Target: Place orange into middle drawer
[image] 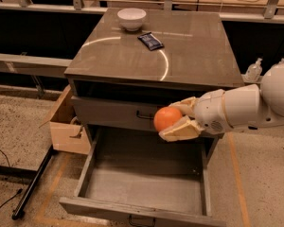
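The orange [166, 118] is round and bright, held in my gripper [176, 118], which reaches in from the right. The two cream fingers [181, 130] are shut on it, one above and one below. The orange hangs in front of the cabinet, over the back right part of the middle drawer [142, 183]. That drawer is pulled open; it is a wide grey box with a low front panel and a small dark handle [141, 219] at the bottom edge.
A closed grey drawer front with a black handle [144, 114] sits just behind the orange. On the cabinet top [189, 51] stand a white bowl [131, 18] and a dark blue snack packet [150, 40]. A cardboard box [66, 126] is at the cabinet's left.
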Robot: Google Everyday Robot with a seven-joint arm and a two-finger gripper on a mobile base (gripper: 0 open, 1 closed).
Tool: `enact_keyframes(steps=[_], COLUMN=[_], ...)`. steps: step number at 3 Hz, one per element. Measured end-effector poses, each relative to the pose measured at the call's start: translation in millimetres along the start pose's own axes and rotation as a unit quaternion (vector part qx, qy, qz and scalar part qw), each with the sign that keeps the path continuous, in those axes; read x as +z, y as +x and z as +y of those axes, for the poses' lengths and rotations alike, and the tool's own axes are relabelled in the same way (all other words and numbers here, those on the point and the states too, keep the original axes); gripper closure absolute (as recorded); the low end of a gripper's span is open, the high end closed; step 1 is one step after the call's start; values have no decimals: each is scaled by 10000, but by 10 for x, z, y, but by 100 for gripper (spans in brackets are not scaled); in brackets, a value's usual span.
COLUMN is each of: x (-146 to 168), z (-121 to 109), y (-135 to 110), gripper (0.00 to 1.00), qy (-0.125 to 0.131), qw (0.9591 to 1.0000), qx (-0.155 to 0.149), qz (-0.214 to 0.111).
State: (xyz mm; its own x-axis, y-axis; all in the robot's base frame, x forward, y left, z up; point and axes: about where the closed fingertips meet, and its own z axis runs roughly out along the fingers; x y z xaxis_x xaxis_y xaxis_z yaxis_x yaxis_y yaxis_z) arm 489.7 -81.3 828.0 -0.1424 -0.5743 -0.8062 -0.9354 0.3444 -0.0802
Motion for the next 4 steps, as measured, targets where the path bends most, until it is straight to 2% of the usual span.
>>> enact_keyframes(steps=[1, 2, 4], x=[1, 327, 1267], z=[0, 44, 297], y=[0, 132, 545], gripper=[100, 100, 100], qy=[-1, -82, -222], qw=[10000, 10000, 9997], qx=[0, 43, -16], qz=[0, -22, -82])
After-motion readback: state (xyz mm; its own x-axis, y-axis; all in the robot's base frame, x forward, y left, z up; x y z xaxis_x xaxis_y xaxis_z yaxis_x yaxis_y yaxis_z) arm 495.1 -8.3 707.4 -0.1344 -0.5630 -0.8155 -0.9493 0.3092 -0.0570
